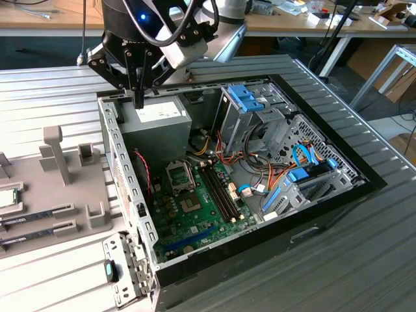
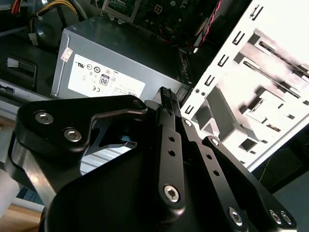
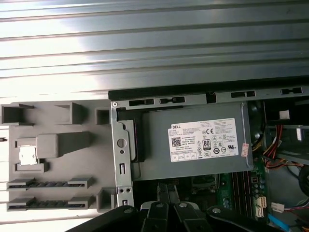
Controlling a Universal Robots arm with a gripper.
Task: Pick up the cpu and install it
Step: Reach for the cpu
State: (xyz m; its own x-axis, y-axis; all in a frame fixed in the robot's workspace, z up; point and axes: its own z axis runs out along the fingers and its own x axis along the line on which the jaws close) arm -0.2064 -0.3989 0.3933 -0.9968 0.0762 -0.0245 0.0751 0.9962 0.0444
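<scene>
Above the power supply (image 1: 159,127), claw (image 1: 138,101): hung fingers-down over the grey box's end, beside the case wall.
Claw opening: both fingers were pressed together with no visible gap in the second wrist view (image 2: 170,96); in the first wrist view (image 3: 166,191) they showed as a narrow pair.
Claw contents: nothing was held between the fingers.
Claw contact: whether the tips touched the power supply or only hovered over it could not be told.
Cpu (image 1: 8,198): lay flat in a square pocket of the grey tray (image 1: 39,169), at the exterior view's far left, well apart from the claw; in the first wrist view it showed as a bright square (image 3: 27,154).
Tray: rested on the bench (image 1: 364,247) just beside the computer case (image 1: 123,162), on the exterior view's left.
Computer case: lay on its side, open on top, on the ribbed metal bench.
Motherboard (image 1: 195,214): green, flat on the case floor, next to the power supply.
Cpu socket (image 1: 179,174): square metal frame on the motherboard, near the power supply, with no chip seen in it.
Drive cage (image 1: 247,97): metal with blue rails, on the far side of the case.
Cables (image 1: 260,175): orange, red and yellow bundle between the motherboard and the drive bays.
</scene>
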